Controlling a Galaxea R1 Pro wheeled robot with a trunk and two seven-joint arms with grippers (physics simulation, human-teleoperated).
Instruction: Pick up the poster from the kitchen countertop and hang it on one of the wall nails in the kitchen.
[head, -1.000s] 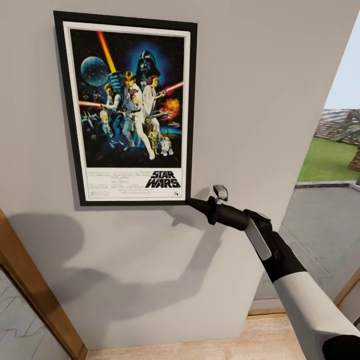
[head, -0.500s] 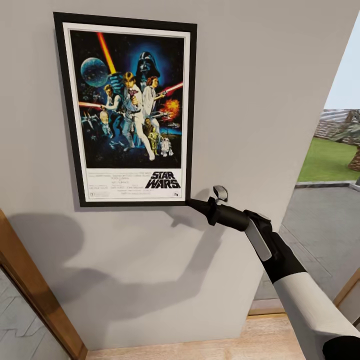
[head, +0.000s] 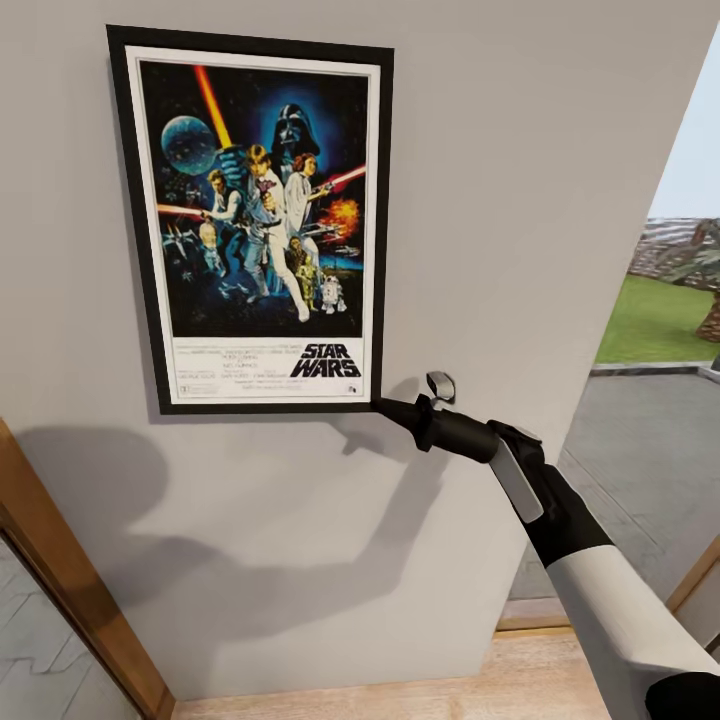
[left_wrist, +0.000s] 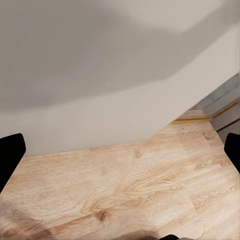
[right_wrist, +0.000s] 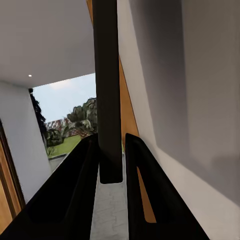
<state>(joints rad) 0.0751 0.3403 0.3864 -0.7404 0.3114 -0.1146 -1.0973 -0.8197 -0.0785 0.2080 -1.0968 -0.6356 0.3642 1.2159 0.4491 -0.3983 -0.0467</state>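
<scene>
The right gripper (head: 385, 405) pinches the poster (head: 262, 215) at its five o'clock corner, fingers (right_wrist: 82, 190) closed on the black frame edge. The poster hangs upright on the grey wall (head: 520, 200), up at eleven o'clock from the gripper.

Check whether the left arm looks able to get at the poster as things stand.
Probably not at once: the left gripper points at the wooden floor, wide open, while the poster sits high on the wall, pinched at its lower corner by the right gripper.
</scene>
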